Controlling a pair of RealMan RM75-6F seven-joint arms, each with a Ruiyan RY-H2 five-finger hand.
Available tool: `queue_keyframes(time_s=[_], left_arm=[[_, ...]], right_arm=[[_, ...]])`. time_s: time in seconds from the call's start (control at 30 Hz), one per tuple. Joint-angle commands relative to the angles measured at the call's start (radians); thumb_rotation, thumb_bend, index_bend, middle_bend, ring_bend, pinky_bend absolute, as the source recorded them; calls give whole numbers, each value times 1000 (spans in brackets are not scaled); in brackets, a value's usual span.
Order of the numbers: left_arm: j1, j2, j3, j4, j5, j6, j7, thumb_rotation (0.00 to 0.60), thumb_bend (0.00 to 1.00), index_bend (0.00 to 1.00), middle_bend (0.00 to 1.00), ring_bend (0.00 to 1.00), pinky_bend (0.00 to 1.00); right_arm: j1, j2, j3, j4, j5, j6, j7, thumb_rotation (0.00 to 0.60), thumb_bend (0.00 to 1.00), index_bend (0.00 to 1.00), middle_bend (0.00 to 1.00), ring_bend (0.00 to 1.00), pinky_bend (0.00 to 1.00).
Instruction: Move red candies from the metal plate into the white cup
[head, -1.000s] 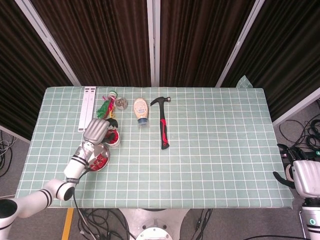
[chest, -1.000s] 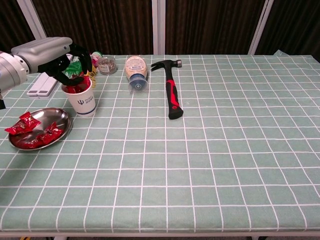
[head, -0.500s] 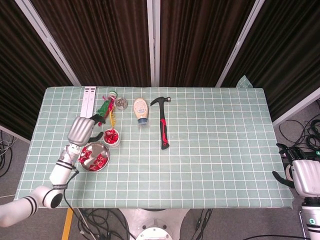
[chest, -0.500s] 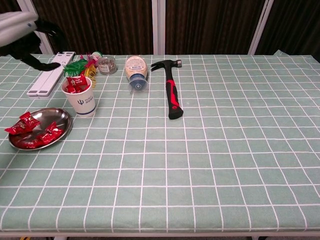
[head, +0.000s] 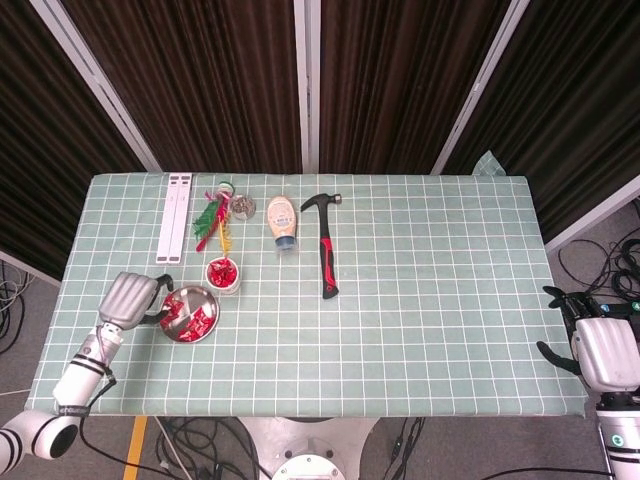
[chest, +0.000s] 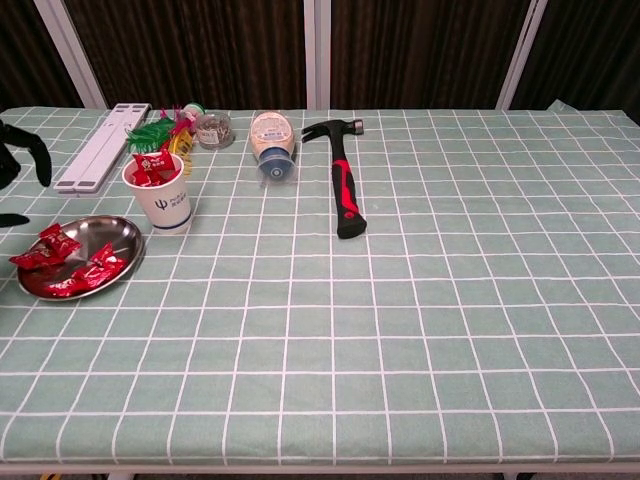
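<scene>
Our left hand hovers just left of the metal plate, fingers spread, holding nothing — red candies remain there, others in the white cup. We should pinch one wrapper's edge — cleanly.

Left hand: silver-grey back plate, rounded-rectangular, with black fingers beyond it. Left arm: glossy white segments, metallic cuff at the wrist, dark rings at the joints, thin black cable alongside. Right hand: pale grey boxy back, black fingers at its edges. Below it a white housing carries a small round green-ringed mark.
</scene>
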Motion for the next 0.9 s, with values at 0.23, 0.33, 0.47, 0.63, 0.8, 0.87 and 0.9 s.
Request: queue_keyframes(time_s=[0.23,0.33,0.47,0.63,0.8,0.87,0.9], left_arm=[[-4,-58,2,35,-44,-84,53,600,224,525,935,921,1000],[-15,-86,-10,72,-41,-92,46,600,232,525,933,921,1000],[-39,-118,-20,127,-44,-131,49,600,242,525,932,921,1000],[-60,-143,-28,179,-58,-178,56,600,263,526,936,923,1000],[-70,-162,-25,213,-55,-195,77,600,266,531,939,923,1000],[-71,-167,-22,223,-54,-198,88,600,267,535,940,923,1000],[-70,-170,-22,227,-54,-198,93,600,267,537,941,923,1000]], right_arm=[[-1,2,-2,-1,-2,2,1,600,89,196,375,247,563],[-2,3,-3,-2,0,1,1,600,88,196,376,247,563],[-4,3,-3,0,3,3,3,600,89,196,376,247,564],[-6,5,-3,0,6,5,3,600,89,196,377,247,564],[-5,4,-2,2,9,2,3,600,89,196,377,247,565],[-4,4,-1,2,11,1,3,600,89,196,377,247,565],[-3,4,-1,2,12,0,2,600,88,196,377,247,565]])
